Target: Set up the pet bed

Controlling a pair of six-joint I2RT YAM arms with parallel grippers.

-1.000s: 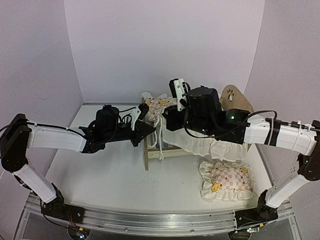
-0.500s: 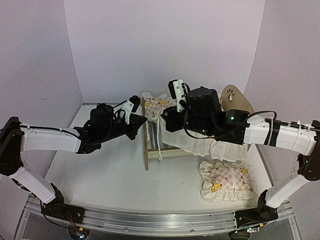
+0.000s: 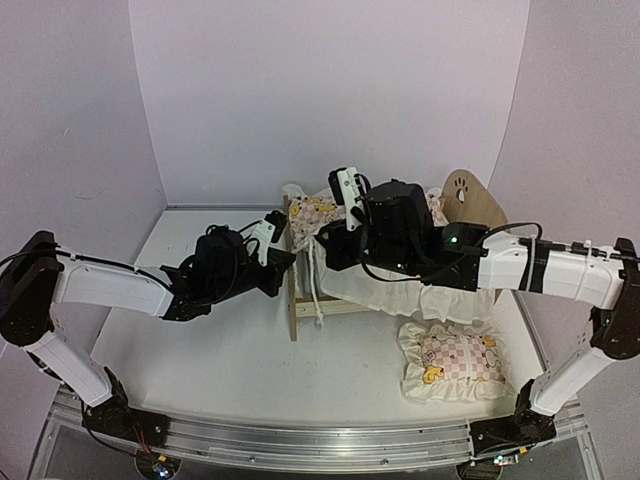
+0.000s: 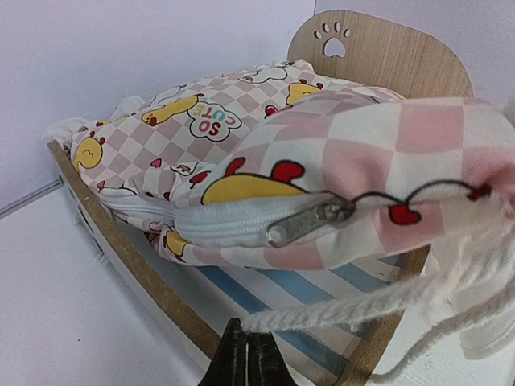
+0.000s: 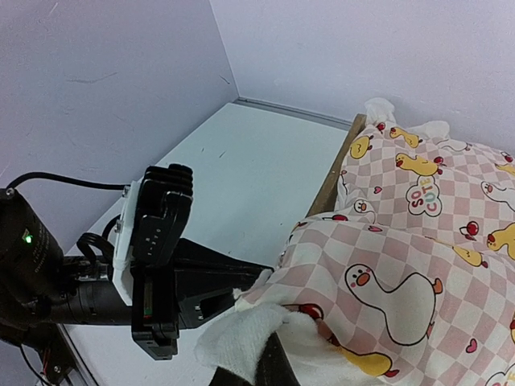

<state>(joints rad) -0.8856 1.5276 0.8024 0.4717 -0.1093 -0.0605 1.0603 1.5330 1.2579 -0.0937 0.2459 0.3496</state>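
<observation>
My left gripper (image 4: 244,358) and right gripper (image 5: 269,366) each pinch a white tie cord, mid-tying; next I must draw the cords tight at the bed's end.

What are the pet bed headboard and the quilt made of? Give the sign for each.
The pet bed headboard looks like light, matte wood: grain lines show. The quilt seems soft padded printed fabric, perhaps cotton: it puffs and folds.

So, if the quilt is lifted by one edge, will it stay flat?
Probably floppy: the quilt folds over itself on the pet bed. Likely light, since it looks like thin padded cloth. Its loose frill might snag on the bed's edge.
</observation>
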